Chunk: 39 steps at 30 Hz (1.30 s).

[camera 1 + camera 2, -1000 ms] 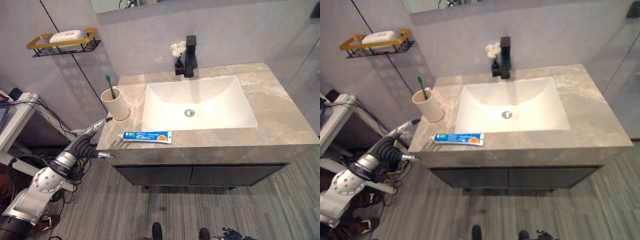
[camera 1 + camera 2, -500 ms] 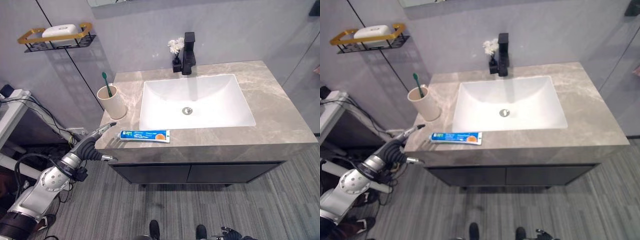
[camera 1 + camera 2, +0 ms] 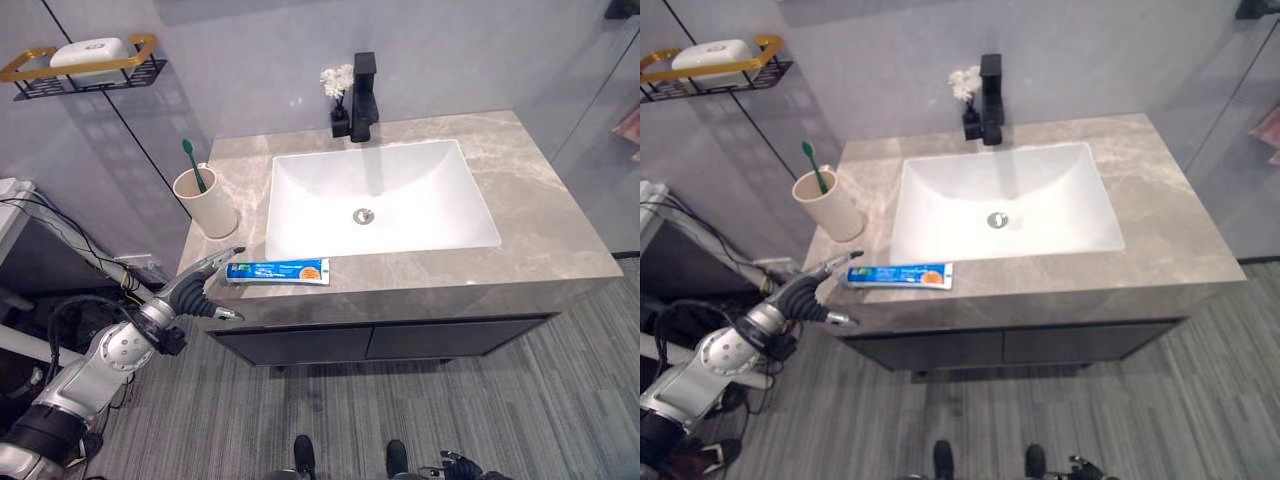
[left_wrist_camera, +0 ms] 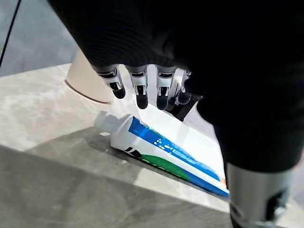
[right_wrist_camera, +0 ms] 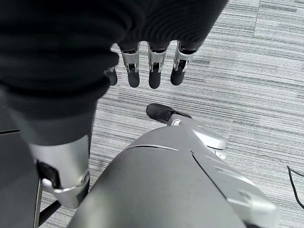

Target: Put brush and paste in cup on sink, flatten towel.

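A blue and white toothpaste tube (image 3: 277, 270) lies flat near the front left edge of the grey stone counter (image 3: 540, 230). My left hand (image 3: 203, 287) is open, with straight fingers (image 4: 139, 90) hovering just above and left of the tube's cap end (image 4: 105, 121), apart from it. Behind them a beige cup (image 3: 206, 202) stands on the counter's left side, and a green toothbrush (image 3: 190, 164) stands upright in it. My right hand (image 5: 153, 66) hangs low over the striped floor with relaxed fingers, holding nothing.
A white sink basin (image 3: 380, 198) fills the middle of the counter. A black tap (image 3: 362, 84) and a small vase of white flowers (image 3: 334, 86) stand behind it. A gold wall rack with soap (image 3: 85, 58) hangs at the upper left.
The camera has shifted, so the whole scene sits further left. My left hand has come down and right, closer to the tube's cap end.
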Motion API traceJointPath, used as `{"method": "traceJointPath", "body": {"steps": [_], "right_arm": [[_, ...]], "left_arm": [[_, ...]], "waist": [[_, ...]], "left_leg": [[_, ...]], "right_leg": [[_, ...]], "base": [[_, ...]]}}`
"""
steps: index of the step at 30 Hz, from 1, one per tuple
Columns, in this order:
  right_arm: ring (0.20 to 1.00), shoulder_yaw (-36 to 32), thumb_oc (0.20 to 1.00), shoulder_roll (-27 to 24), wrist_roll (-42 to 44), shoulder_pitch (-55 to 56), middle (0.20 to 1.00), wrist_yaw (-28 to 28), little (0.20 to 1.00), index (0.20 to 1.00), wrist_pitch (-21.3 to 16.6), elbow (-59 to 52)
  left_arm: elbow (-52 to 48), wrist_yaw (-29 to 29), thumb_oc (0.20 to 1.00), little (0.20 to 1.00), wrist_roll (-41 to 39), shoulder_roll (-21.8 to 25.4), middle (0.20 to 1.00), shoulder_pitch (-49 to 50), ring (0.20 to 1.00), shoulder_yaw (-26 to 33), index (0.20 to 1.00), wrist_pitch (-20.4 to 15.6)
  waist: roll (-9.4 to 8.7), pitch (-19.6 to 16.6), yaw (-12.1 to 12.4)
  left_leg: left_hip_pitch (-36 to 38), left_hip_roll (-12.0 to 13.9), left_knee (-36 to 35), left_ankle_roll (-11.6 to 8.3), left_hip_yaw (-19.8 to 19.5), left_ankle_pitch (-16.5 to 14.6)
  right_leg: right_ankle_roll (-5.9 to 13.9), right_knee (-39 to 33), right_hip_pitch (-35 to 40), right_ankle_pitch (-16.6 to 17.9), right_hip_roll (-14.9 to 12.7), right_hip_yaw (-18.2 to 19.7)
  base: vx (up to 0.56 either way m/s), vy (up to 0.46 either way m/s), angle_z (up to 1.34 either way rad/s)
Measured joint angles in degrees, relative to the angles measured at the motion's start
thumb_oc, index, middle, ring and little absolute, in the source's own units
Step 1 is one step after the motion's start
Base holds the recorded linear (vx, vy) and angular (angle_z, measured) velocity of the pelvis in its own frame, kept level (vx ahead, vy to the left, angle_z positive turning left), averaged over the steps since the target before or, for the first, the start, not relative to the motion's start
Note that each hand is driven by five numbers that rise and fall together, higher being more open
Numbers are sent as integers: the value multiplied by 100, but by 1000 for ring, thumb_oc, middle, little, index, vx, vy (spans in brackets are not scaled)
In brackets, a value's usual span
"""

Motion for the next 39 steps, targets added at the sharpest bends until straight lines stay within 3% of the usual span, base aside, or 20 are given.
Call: {"method": "traceJointPath", "body": {"steps": [5, 20, 39], "right_arm": [[1000, 0, 1000, 3, 17, -17, 1000, -34, 1000, 1000, -1, -20], [1000, 7, 1000, 17, 163, -38, 1000, -233, 1000, 1000, -128, -323], [1000, 69, 1000, 20, 158, -5, 1000, -241, 1000, 1000, -141, -304]], "left_arm": [[133, 31, 1000, 1000, 74, -28, 1000, -241, 1000, -362, 1000, 4], [422, 598, 1000, 1000, 383, -294, 1000, -260, 1000, -292, 1000, -20], [546, 777, 1000, 1000, 327, -515, 1000, -326, 1000, -85, 1000, -6]], "waist": [[15, 31, -98], [-6, 204, -112], [-140, 258, -118]], "left_leg": [[-2, 18, -3, -32, 30, -22], [-102, 105, 20, -53, 187, -33], [-104, 138, 21, -84, 302, -54]], "right_leg": [[-2, -1, -35, -2, 15, 32], [-37, 0, -219, 26, 101, 178], [-47, 1, -290, 39, 136, 290]], "base": [[11, -2, -3], [7, -10, -5], [6, -4, -3]]}}
